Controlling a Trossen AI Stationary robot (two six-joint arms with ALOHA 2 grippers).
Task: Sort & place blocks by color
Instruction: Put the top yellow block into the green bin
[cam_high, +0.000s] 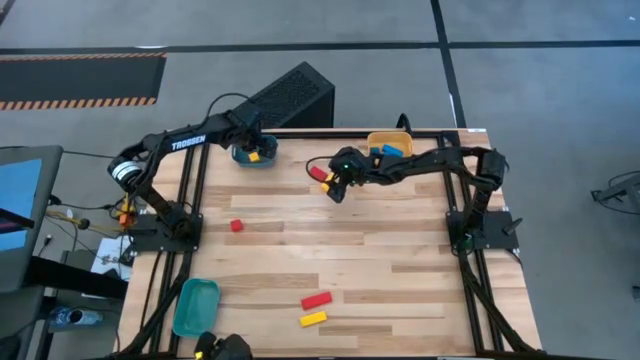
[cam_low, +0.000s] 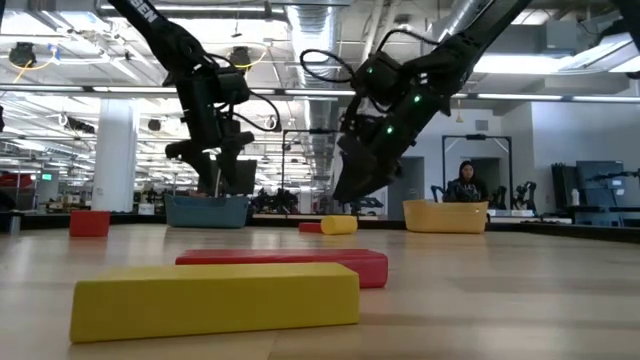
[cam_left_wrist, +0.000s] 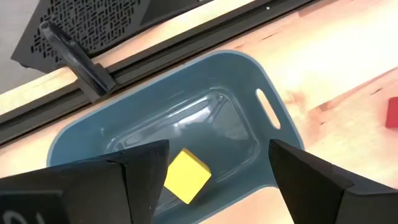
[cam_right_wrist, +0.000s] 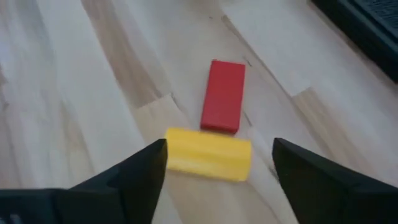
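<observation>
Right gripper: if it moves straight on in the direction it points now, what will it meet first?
Probably the yellow block, which lies between the open fingers of the right gripper. The red block touches it just beyond. How far the yellow one lies is unclear.

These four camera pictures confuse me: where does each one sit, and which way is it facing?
High view: above the table, straight down; both arms show, left gripper over the blue bin, right gripper by a red bar.
Low view: at tabletop height, looking level across; a yellow bar lies nearest, both arms descend.
Left wrist view: looks into the blue bin at a yellow cube; open fingers show.
Right wrist view: looks at the red bar and a yellow cylinder; open fingers show.
Shared: the high and left wrist views both show the yellow cube.
</observation>
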